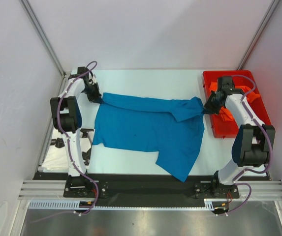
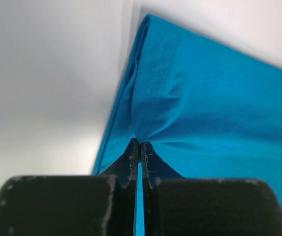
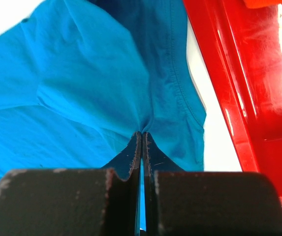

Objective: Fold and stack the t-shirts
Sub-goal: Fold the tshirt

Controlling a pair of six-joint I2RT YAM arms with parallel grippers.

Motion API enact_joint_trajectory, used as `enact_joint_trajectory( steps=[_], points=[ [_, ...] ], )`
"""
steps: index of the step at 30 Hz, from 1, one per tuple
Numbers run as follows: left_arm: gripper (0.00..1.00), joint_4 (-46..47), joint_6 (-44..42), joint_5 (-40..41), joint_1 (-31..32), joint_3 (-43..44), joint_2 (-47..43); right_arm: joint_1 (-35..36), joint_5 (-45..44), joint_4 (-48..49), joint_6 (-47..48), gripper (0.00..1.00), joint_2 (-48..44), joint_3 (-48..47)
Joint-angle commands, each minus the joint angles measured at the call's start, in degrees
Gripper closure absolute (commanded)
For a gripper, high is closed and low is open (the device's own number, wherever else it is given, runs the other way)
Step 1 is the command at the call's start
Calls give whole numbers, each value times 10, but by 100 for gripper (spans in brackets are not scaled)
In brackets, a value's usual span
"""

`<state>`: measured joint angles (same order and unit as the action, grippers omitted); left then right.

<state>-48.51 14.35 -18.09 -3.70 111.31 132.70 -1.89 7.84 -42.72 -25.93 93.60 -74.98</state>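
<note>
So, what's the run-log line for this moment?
blue t-shirt: spread on table | left hand: shut on it | right hand: shut on it | orange t-shirt: in red bin

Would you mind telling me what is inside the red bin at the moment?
An orange t-shirt lies bunched in the red bin. The right arm covers much of it, so anything else inside is hidden.

Left gripper pinches blue t-shirt — jaws closed — over white table
</note>
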Motion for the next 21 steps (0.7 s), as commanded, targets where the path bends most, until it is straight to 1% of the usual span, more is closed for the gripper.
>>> enact_joint_trajectory(
  steps=[1, 17, 19, 20, 21],
  points=[
    [98, -15, -18, 26, 0, 0, -24, -3, -7, 0, 7, 100, -28, 8],
    [97, -28, -26, 48, 1, 1, -17, -3, -8, 10, 8, 100, -35, 51],
    [91, -26, -26, 50, 1, -2, -17, -3, -3, 4, 9, 100, -37, 51],
    [87, -26, -26, 52, 0, -2, -18, -3, -1, 2, 10, 97, -38, 55],
    [75, -29, -24, 56, 0, -1, -19, -3, 1, -4, 11, 94, -39, 55]
  ],
)
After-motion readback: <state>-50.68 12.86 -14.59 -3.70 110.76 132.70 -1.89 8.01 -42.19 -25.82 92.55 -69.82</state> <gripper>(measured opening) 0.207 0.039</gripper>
